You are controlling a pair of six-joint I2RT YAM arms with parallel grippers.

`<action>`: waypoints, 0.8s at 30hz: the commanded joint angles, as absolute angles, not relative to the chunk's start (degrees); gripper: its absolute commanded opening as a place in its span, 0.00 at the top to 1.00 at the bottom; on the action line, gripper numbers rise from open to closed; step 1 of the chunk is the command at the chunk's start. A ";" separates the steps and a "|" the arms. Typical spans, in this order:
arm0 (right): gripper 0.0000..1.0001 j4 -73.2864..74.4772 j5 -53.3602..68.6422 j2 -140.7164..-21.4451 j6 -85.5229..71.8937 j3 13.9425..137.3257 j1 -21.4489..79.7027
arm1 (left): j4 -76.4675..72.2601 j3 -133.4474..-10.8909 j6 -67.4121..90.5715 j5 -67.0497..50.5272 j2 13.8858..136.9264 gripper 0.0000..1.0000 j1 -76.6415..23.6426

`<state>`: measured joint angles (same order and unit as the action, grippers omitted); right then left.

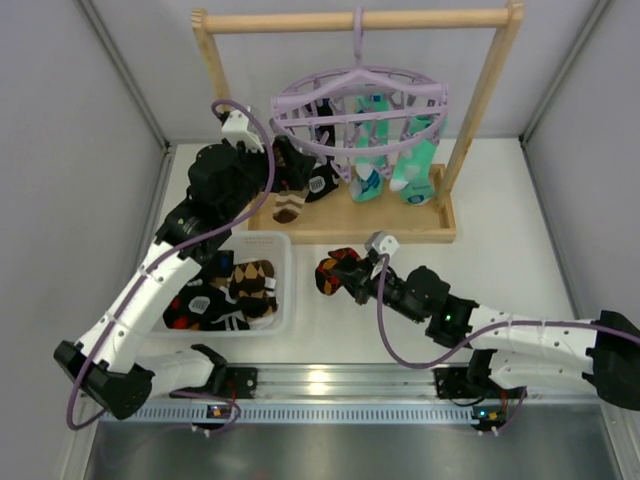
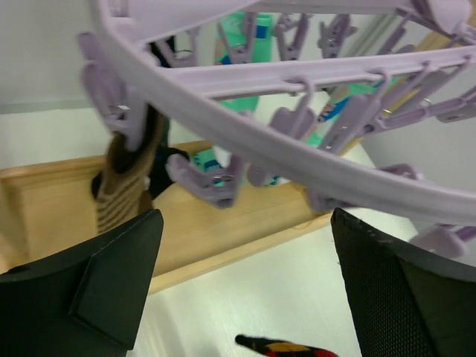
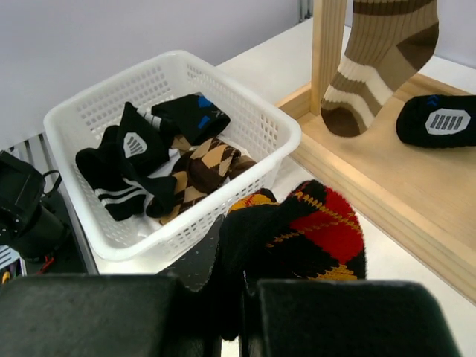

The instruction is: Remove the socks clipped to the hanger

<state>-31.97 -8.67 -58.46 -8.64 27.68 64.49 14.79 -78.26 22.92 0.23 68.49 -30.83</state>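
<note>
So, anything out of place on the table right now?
No: the black sock over the wooden base still hangs from the hanger, beside the hanging brown striped sock, not in the white basket where other socks lie. Nothing looks damaged.

Left arm high, left tool (image 2: 245, 238) wide open; right arm low, right tool (image 3: 242, 286) tightly closed.

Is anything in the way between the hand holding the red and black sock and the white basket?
No. Only bare table lies between the right gripper, its sock and the basket beside it.
</note>
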 commanded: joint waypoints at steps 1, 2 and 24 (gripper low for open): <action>1.00 -29.18 -8.35 -59.32 -9.40 33.65 64.95 | 19.13 -77.70 20.92 10.88 63.20 0.02 -30.59; 1.00 -27.87 -6.78 -59.94 -9.32 34.71 65.04 | 20.90 -77.35 20.92 12.99 61.19 0.02 -30.59; 0.52 -12.49 7.57 -103.70 -5.45 80.32 72.77 | 53.44 -69.18 21.18 48.26 35.42 0.02 -30.67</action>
<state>-15.73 8.93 -102.26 -6.42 75.37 72.27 51.55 -71.50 23.11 45.65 35.64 -30.83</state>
